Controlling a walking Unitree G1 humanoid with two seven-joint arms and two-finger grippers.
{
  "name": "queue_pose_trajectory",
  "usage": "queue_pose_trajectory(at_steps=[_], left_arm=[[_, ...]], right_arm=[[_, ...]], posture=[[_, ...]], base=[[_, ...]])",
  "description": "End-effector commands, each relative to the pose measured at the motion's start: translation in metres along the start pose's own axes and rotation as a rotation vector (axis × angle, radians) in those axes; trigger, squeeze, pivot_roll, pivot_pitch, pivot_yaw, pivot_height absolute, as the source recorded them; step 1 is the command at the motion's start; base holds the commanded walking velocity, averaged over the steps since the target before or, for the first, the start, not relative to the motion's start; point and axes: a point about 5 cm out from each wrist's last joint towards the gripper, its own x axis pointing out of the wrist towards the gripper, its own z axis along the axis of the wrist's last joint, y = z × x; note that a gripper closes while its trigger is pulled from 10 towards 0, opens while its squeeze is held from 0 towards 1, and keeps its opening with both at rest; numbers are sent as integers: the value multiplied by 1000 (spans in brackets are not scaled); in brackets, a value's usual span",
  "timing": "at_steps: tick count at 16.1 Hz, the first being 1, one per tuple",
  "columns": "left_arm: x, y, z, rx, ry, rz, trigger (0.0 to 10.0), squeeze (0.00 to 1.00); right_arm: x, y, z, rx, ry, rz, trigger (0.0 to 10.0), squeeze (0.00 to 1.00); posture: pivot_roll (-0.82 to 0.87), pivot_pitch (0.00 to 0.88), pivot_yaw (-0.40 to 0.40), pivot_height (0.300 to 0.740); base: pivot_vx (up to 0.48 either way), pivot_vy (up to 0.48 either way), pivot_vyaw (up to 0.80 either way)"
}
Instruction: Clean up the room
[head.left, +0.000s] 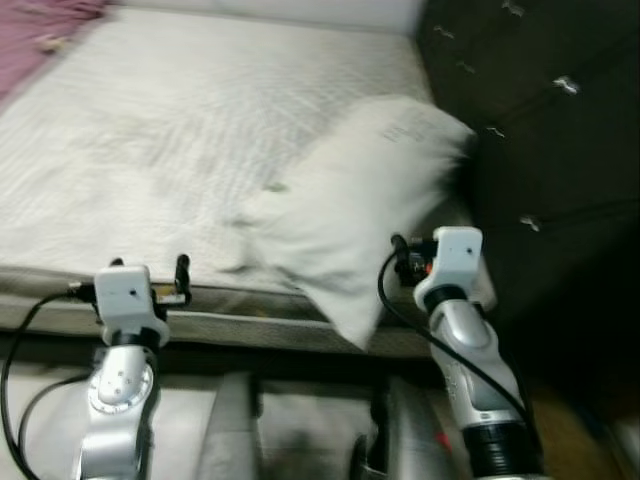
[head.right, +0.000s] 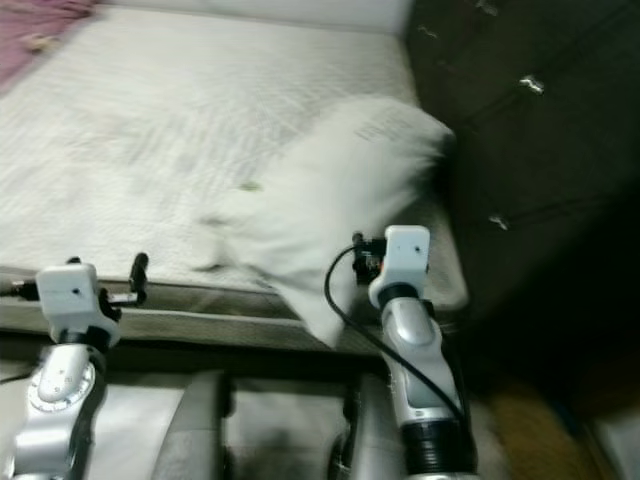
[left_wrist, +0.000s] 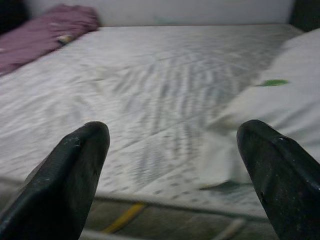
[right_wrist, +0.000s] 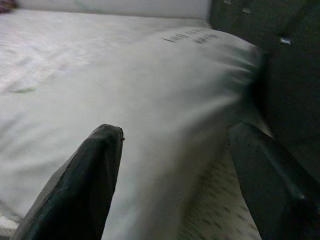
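Arms both reach forward over the bed's (head.left: 120, 150) near edge. Grey printed writing on the white pillow (head.left: 360, 200) is too blurred to read. The left tool (left_wrist: 172, 170) is spread wide and empty, facing bare mattress near the near edge. The right tool (right_wrist: 175, 175) is also released, fingers (right_wrist: 82, 185) apart just before the pillow, which lies by the bed's right edge beside a dark headboard (head.left: 560, 150). A purple blanket (left_wrist: 45, 35) sits at the far left corner.
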Motion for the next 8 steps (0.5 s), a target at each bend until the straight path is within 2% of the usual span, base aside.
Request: queue_pose_trajectory(at_steps=[1,8], left_arm=[[3,-3,5,-12,-20,-10,10000,0],[5,-6,6,-21,-20,-27,10000,0]], right_arm=[[4,-5,6,3,-18,-22,10000,0],[3,-7,6,-1,-20,-25,10000,0]], posture=[[99,109,-54,617],[93,112,-50,617]], base=[[292,0,0],[316,0,0]])
